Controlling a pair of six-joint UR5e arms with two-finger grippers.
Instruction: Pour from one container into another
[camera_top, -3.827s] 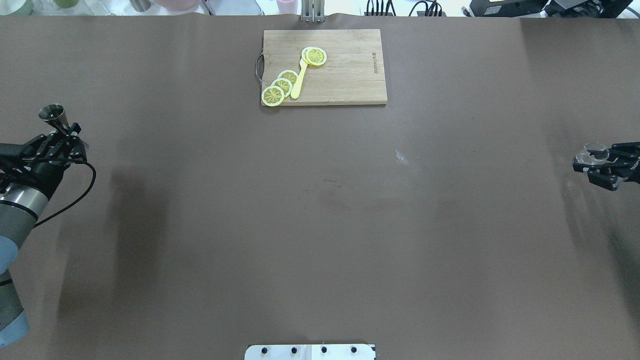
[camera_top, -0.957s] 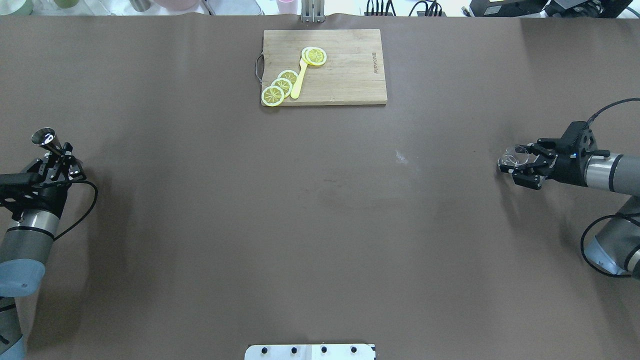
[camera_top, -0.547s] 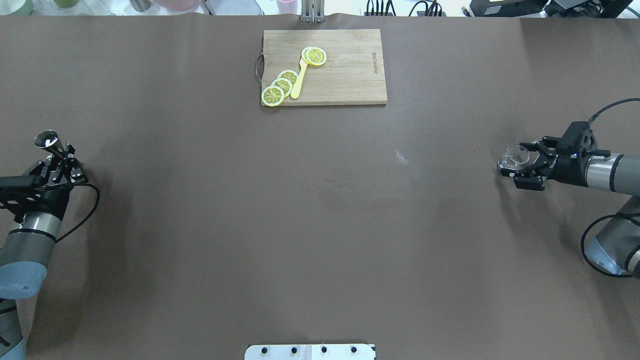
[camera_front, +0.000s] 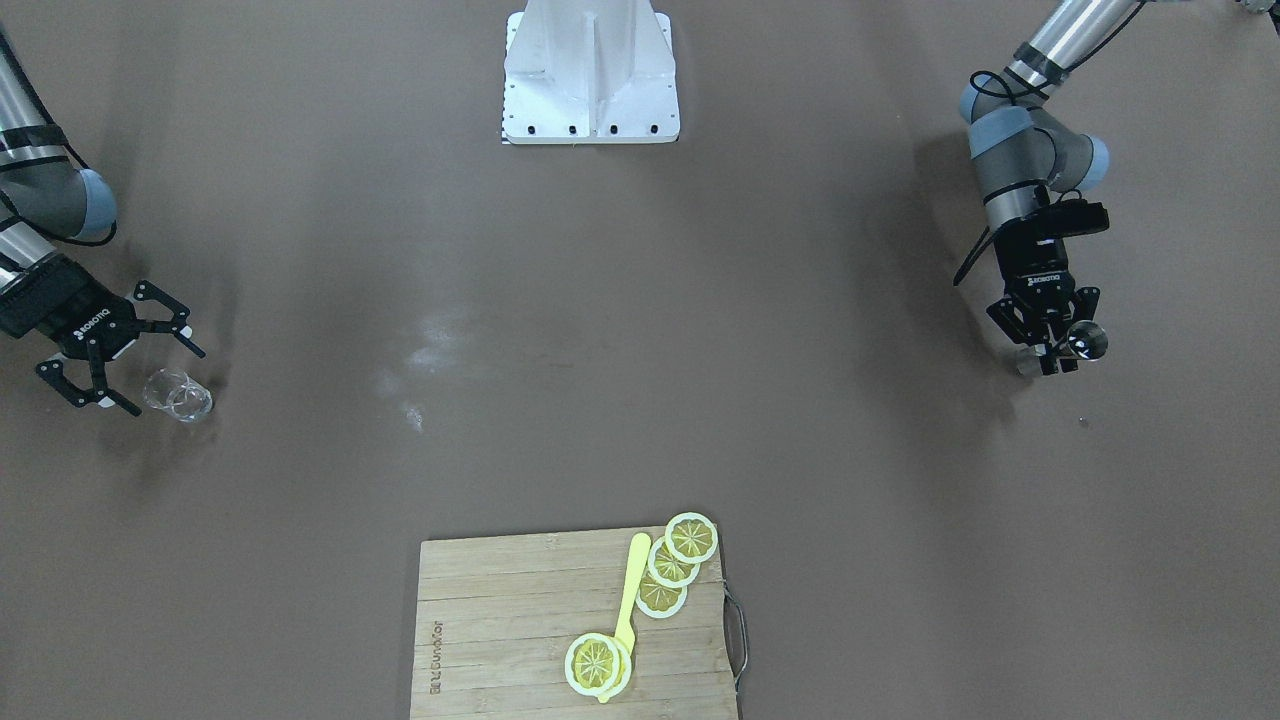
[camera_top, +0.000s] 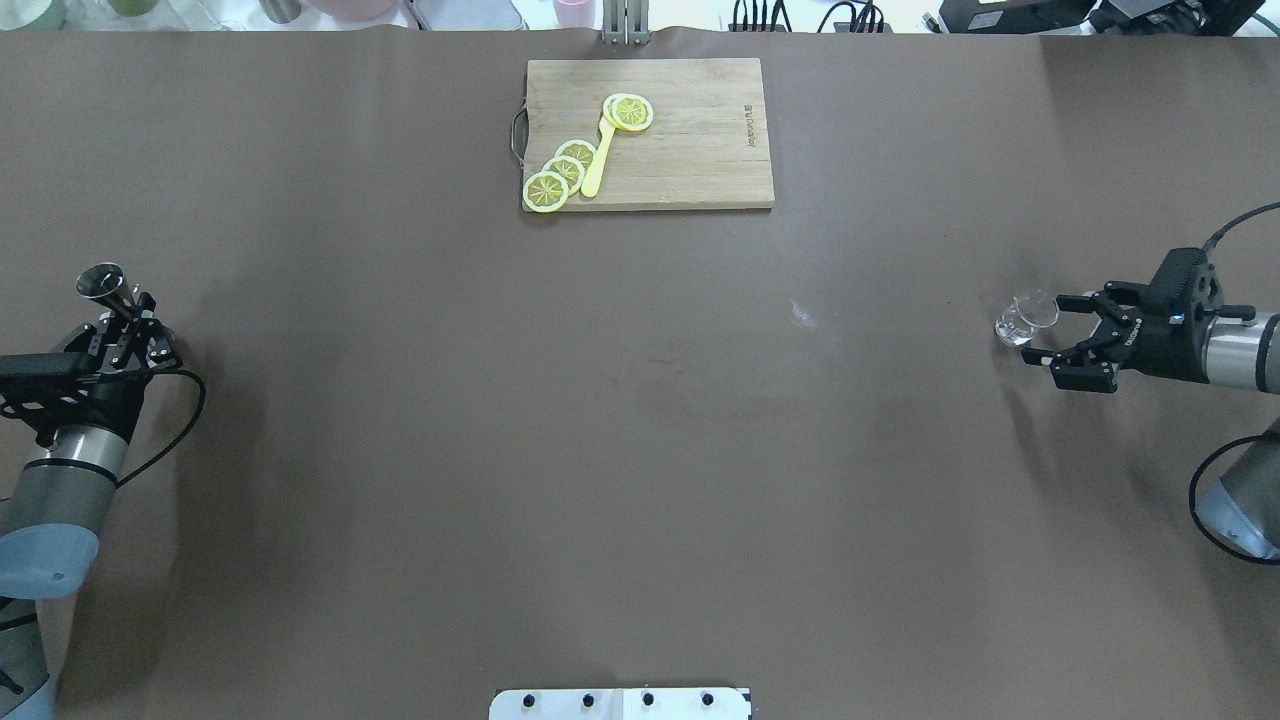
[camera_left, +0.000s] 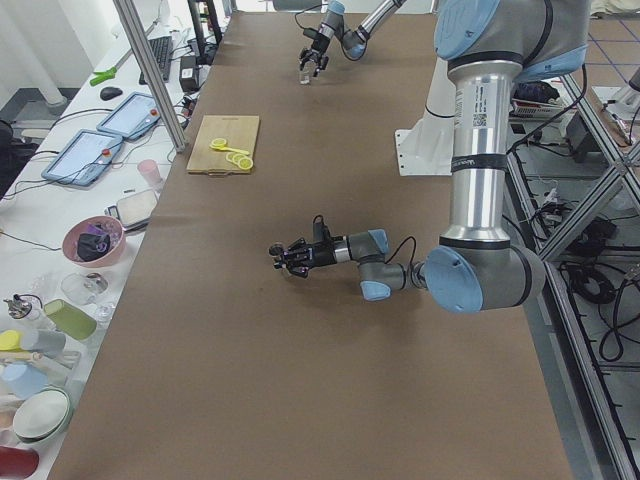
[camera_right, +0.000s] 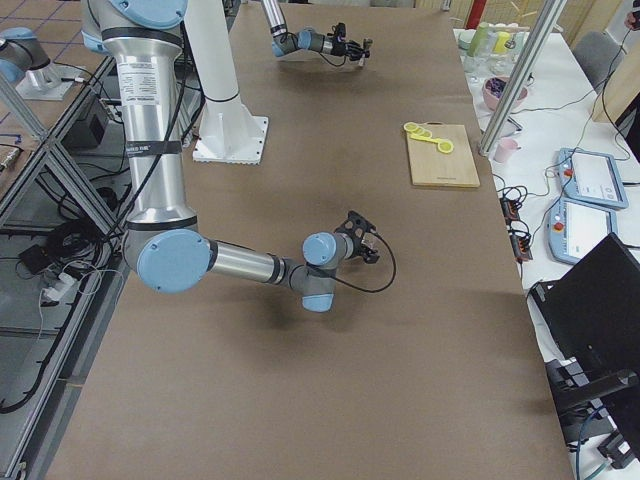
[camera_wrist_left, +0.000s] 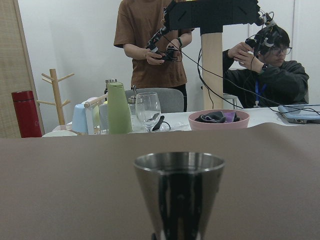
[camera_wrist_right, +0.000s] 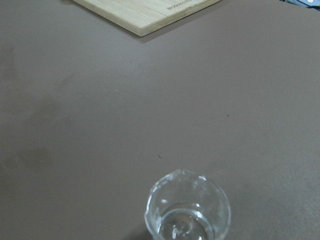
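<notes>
Brown table (camera_top: 640, 450): glass cup (camera_top: 1022, 320), right of frame, now stands free, right fingers (camera_top: 1082, 299) released and backed off; jigger (camera_top: 103, 283), left edge, gripped by left fingers (camera_top: 147, 312); you can pour next

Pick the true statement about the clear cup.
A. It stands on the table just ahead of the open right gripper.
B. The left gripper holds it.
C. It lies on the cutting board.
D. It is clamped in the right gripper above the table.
A: the cup stands upright on the table just beyond the right gripper, which is spread open.
</notes>
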